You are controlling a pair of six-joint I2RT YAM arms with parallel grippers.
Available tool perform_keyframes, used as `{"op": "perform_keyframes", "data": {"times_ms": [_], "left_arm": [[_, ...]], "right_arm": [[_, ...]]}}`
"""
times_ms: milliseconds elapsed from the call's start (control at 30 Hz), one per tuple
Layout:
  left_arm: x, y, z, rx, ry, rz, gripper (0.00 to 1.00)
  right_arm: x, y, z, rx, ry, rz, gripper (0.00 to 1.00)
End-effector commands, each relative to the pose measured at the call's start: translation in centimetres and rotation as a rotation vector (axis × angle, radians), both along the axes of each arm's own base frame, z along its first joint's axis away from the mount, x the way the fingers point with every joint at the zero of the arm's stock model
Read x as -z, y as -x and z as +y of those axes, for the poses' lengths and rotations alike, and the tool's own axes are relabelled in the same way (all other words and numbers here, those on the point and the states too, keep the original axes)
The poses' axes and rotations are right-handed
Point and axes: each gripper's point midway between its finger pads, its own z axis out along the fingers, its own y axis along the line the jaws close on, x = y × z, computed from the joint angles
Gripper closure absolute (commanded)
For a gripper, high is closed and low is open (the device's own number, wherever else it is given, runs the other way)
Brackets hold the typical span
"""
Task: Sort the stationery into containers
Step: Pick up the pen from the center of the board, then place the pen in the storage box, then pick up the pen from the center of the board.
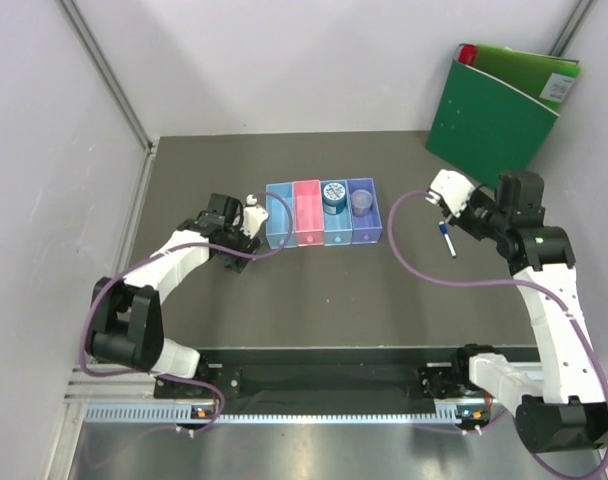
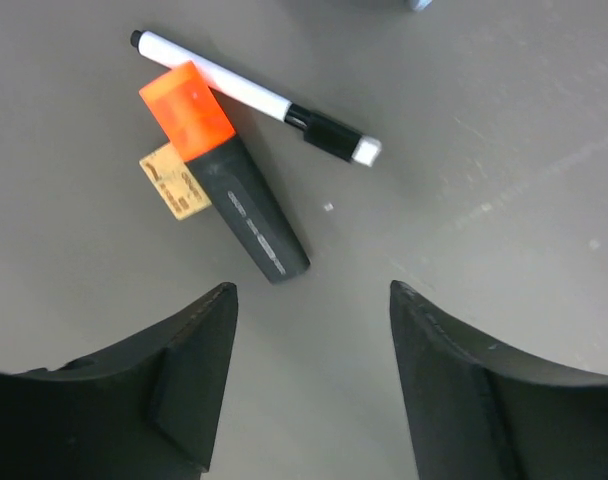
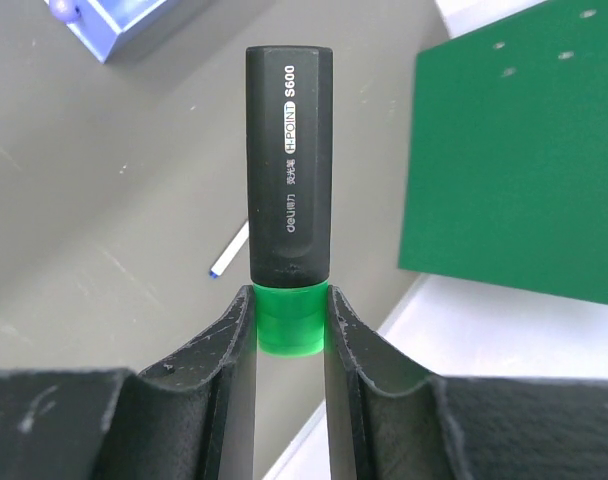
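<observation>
Two arms work over a grey counter (image 1: 314, 300). The right jaws pinch a green-capped marker (image 3: 289, 170) by its cap, lifted near the binder (image 3: 524, 150). The left jaws hang spread above an orange-capped marker (image 2: 234, 190) and a white pen (image 2: 249, 95) lying together just left of the bins (image 1: 280, 240), where a tape roll (image 1: 335, 196) sits in the third.

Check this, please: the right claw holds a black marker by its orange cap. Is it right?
No. The cap is green, not orange; the right claw does hold the black marker by it. The right wrist view shows this.
</observation>
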Motion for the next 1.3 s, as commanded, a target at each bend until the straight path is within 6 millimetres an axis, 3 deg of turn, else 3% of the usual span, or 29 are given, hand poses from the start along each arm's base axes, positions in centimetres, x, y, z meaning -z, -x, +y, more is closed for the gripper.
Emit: {"op": "perform_keyframes", "data": {"times_ms": [0, 233, 600, 800, 1067, 1267], "left_arm": [[1.4, -1.7, 0.5, -0.021, -0.005, -0.033, 0.37], [2.7, -2.3, 1.4, -0.083, 0.014, -0.024, 0.4], [4.9, -2.3, 2.2, -0.102, -0.005, -0.001, 0.44], [5.8, -2.6, 2.4, -0.108, -0.01, 0.015, 0.58], [6.3, -2.3, 2.4, -0.101, -0.015, 0.043, 0.92], [4.8, -1.5, 2.4, -0.088, -0.005, 0.033, 0.98]], "right_arm": [[-2.8, 1.4, 0.0, 0.02, -0.036, -0.023, 0.89], [-6.4, 1.8, -0.1, 0.031, -0.049, -0.084, 0.88], [-9.1, 1.6, 1.4, 0.018, -0.109, -0.114, 0.87], [-11.1, 1.5, 2.2, 0.01, -0.144, -0.142, 0.87], [-11.8, 1.5, 3.6, 0.002, -0.193, -0.133, 0.86], [-11.4, 1.1, 5.6, -0.013, -0.248, -0.1, 0.86]]}}
